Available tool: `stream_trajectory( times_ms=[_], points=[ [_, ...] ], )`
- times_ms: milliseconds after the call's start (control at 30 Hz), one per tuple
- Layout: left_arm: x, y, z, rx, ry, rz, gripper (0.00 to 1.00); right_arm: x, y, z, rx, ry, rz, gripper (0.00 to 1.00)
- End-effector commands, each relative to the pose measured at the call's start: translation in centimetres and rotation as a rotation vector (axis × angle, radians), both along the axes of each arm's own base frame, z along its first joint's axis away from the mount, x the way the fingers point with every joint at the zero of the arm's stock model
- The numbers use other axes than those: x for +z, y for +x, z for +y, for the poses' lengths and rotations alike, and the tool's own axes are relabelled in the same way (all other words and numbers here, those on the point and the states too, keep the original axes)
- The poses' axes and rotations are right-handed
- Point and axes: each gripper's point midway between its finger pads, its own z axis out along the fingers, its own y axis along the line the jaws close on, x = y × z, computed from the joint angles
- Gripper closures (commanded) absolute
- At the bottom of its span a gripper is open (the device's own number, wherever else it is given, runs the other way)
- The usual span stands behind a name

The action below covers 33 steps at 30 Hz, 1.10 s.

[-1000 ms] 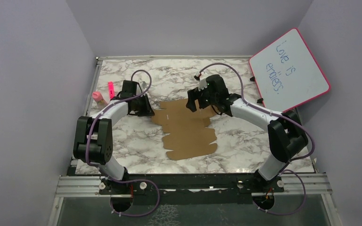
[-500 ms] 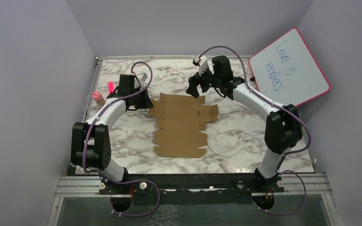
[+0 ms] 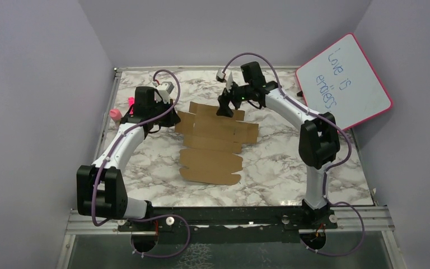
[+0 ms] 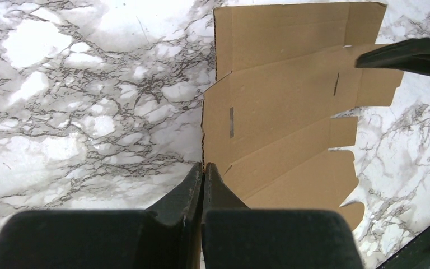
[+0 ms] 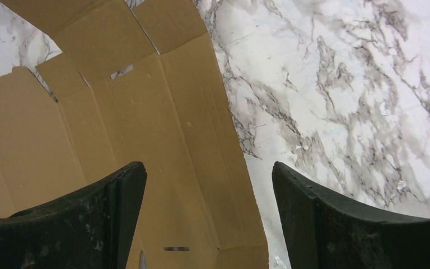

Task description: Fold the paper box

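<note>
**Views.** Only the top external view shows the full brown die-cut cardboard sheet, the paper box (image 3: pixel 211 144). It is unfolded at mid-table, between the two arms, its left side lifted by the left gripper. Its stacked panels run from the far side toward the near edge.

The left wrist view shows detail that the top view does not: a narrow slot cut in one panel of the paper box (image 4: pixel 280 106), crease lines, and stepped tabs on the far side. The right wrist view shows the box's (image 5: pixel 140 129) creased panels and a small cut-out.

**Grippers.** The left gripper (image 3: pixel 172 119) has its fingers pressed together, tips at the sheet's edge (image 4: pixel 203 168). The cardboard is nipped between them. The right gripper (image 3: pixel 225 107) stands spread wide (image 5: pixel 207 168) over the sheet's far edge and grasps nothing.

**Surface and room.** The white tabletop with grey marble veining (image 3: pixel 280 162) is enclosed by plain lavender walls. A pink-framed whiteboard (image 3: pixel 344 84) with blue handwriting leans at the right rear. Two small pink objects (image 3: pixel 122 110) sit at the left edge.
</note>
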Motion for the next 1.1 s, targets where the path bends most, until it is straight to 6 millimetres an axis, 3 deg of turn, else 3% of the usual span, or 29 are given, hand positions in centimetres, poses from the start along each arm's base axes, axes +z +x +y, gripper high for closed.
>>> stream_trajectory(
  times_ms=[0,300,567,800,1000,1067],
  points=[
    [1.4,-0.4,-1.0,-0.068,-0.026,-0.067,1.00,-1.7,-0.7,0.5,0.089,-0.014,0.057,0.14],
    [1.8,-1.0,-2.0,-0.101,-0.048,-0.077,1.00,-3.3,0.2,0.9,0.143,-0.029,0.102,0.19],
    [2.6,-1.4,-2.3,-0.114,-0.054,-0.103,1.00,-4.7,-0.7,1.2,0.208,-0.011,0.174,0.26],
    [2.9,-1.5,-2.3,-0.111,-0.055,-0.110,1.00,-4.6,-1.3,1.3,0.229,0.001,0.220,0.47],
    [2.7,-1.2,-2.3,-0.093,-0.065,-0.100,1.00,-3.5,-1.7,1.0,0.227,-0.005,0.211,0.76],
    [2.5,-0.9,-2.6,-0.084,-0.090,-0.091,1.00,-3.1,-1.7,0.6,0.204,-0.025,0.205,0.80]
  ],
)
